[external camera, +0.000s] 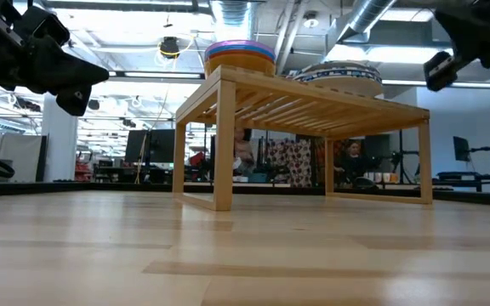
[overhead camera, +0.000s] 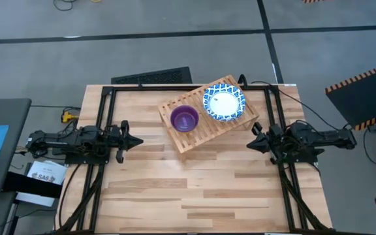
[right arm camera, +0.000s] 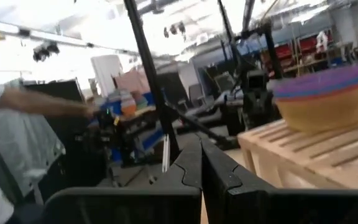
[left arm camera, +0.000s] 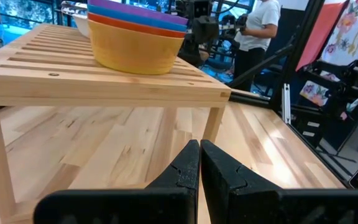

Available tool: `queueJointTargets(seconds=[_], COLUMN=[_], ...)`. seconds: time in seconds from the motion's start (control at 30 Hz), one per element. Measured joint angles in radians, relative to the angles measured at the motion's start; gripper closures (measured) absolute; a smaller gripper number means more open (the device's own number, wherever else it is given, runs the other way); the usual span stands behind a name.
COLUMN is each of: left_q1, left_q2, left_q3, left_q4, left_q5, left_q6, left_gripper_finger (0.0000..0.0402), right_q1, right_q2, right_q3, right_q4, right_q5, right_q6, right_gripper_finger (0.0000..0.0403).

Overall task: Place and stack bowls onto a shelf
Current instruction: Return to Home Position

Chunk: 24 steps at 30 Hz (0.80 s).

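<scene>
The slatted wooden shelf (overhead camera: 206,115) stands on its legs at the table's far middle. On it sits a stack of small plastic bowls (overhead camera: 184,119), purple on top, with teal, orange and yellow below (left arm camera: 135,34) (external camera: 240,56) (right arm camera: 323,96). Beside it on the shelf rests the stack of white bowls with blue patterned rims (overhead camera: 224,104) (external camera: 339,76). My left gripper (overhead camera: 134,140) (left arm camera: 199,163) hovers left of the shelf, shut and holding nothing. My right gripper (overhead camera: 251,141) (right arm camera: 201,163) hovers right of the shelf, shut and holding nothing.
Bare wooden tabletop (overhead camera: 201,189) stretches between the shelf and the near edge. A black frame (overhead camera: 103,104) runs along the table's sides and far edge. A person (left arm camera: 257,31) stands in the room beyond the table; an arm (right arm camera: 42,102) shows in the right wrist view.
</scene>
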Motion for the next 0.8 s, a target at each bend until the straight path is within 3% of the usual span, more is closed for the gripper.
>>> queueJointTargets(seconds=[0.1,0.3,0.53,0.8], left_q1=[0.0,0.0,0.0,0.0], left_q2=[0.0,0.0,0.0,0.0], left_q3=[0.0,0.0,0.0,-0.002], left_q4=[0.0,0.0,0.0,0.008], left_q5=[0.0,0.0,0.002,0.002], left_q6=[0.0,0.0,0.0,0.0], left_gripper_finger=[0.0401,0.0401,0.0401,0.0401], right_q1=[0.015,0.021,0.022,0.02], right_q2=[-0.001,0.001,0.003,0.018], right_q3=[0.0,0.0,0.0,0.0], right_q4=[-0.053,-0.239,-0.244,-0.251], right_q5=[0.007,0.189,0.189,0.189], right_q6=[-0.037,-0.039,-0.085,-0.076], right_gripper_finger=[0.0385,0.0385,0.0383,0.0338])
